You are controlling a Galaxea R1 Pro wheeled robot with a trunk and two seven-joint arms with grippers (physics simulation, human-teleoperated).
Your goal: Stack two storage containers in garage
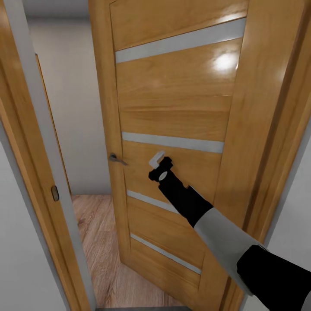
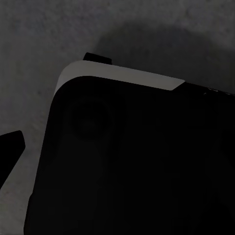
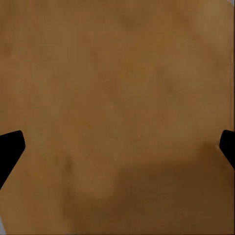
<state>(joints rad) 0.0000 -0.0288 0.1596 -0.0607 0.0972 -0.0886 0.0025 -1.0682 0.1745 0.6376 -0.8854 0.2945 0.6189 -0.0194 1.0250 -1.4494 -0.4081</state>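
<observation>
Head view: right gripper (image 1: 159, 165) pressed to the wooden door (image 1: 172, 112) beside its handle (image 1: 116, 159); door ajar, wood-plank floor (image 1: 97, 233) beyond; transit step, containers elsewhere. Left wrist view: robot body (image 2: 132, 156) over grey concrete (image 2: 49, 34); left gripper's opening indeterminable. Right wrist view: fingertips (image 3: 11, 147) spread wide, empty, against door; next, push wider and drive through.

Light wood-plank floor (image 1: 97, 242) visible through the doorway gap, running back to a plain pale wall (image 1: 73, 108). The wooden door (image 1: 172, 112) stands on it, swung partly open. Left wrist view: dark grey mottled floor (image 2: 44, 39), a black robot part with a pale edge (image 2: 122, 161) over it; contact probably none, too dark to tell.
</observation>
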